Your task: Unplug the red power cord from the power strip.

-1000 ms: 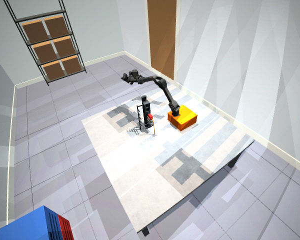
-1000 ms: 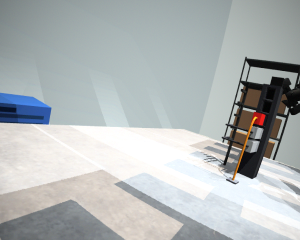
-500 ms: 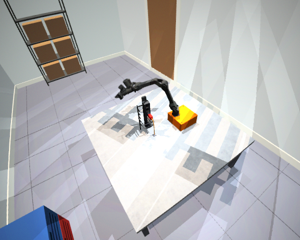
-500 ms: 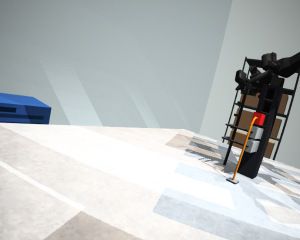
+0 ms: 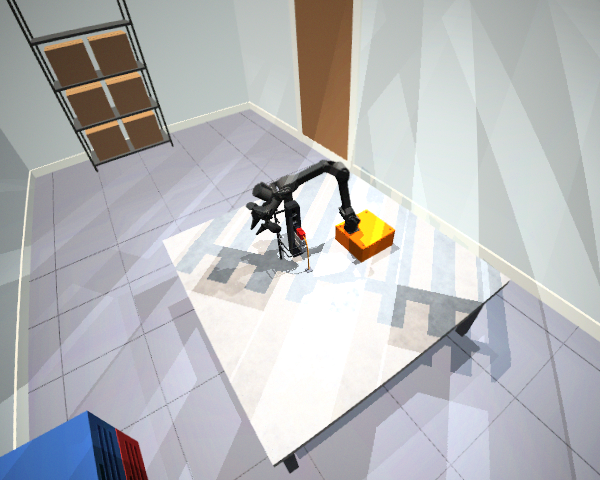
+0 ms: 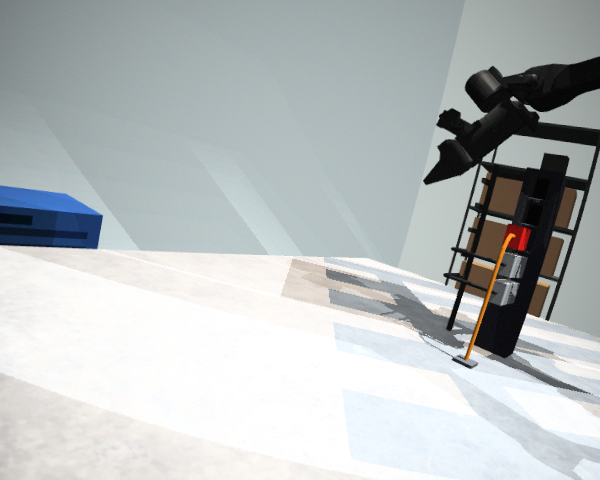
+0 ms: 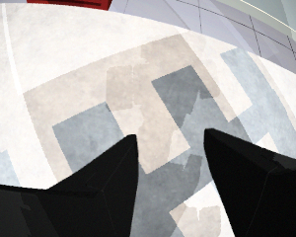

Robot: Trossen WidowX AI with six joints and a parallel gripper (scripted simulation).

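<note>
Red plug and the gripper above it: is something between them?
Nothing but air in the exterior view: gripper hangs open, up-left of the red plug seated in the strip.

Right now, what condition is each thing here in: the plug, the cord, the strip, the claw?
Red plug: seated in the strip, not yet pulled.
Orange cord: hanging from the plug down to the table.
Power strip: standing upright.
Gripper: partly open, holding nothing, above the strip and apart from it.

A pale patchwork table (image 5: 310,361) carries an upright black power strip (image 5: 292,227) standing on end. Just beside the strip, toward the table's middle, sits a small grey cord foot (image 6: 464,361); the arm's orange base block (image 5: 365,235) rests well apart
</note>
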